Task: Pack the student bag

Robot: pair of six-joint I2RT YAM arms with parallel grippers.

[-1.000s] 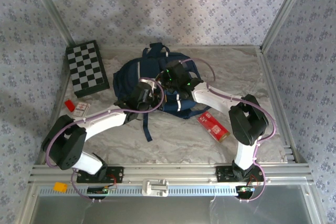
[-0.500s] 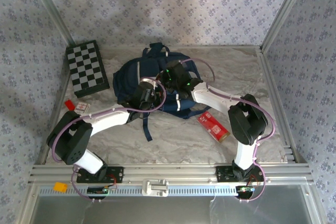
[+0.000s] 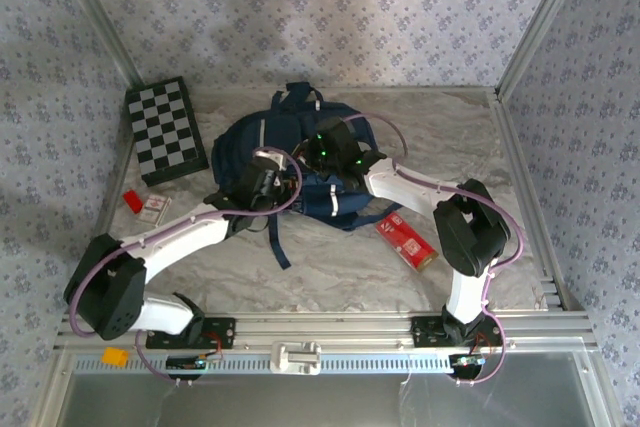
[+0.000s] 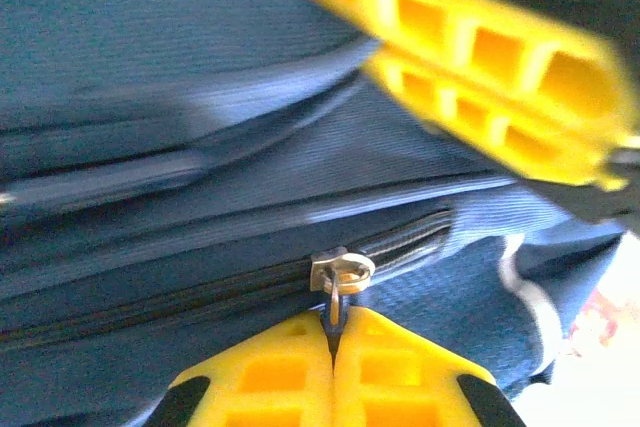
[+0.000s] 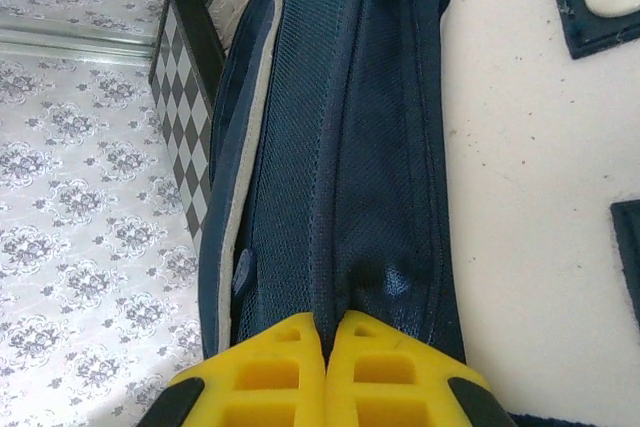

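- A red box (image 3: 405, 240) lies flat on the tabletop (image 3: 450, 137), right of the middle and just beside the bag's near right corner.
- A small red item (image 3: 132, 200) and a pale card (image 3: 155, 209) lie side by side at the left edge.
- A dark strap (image 3: 280, 242) trails from the bag toward the near edge.
- The left pincer (image 4: 333, 319) has its yellow fingers together, clamped on the metal zip pull (image 4: 340, 275) on the bag's near left side.
- The right pincer (image 5: 323, 332) has its fingers together, nipping a ridge of navy fabric beside a white patch (image 5: 530, 197), close to the left pincer.
- The bag (image 3: 300, 142) lies flat mid-tabletop, nearer the far edge.
- A chequered box (image 3: 165, 130) sits in the far left corner, apart from the bag.
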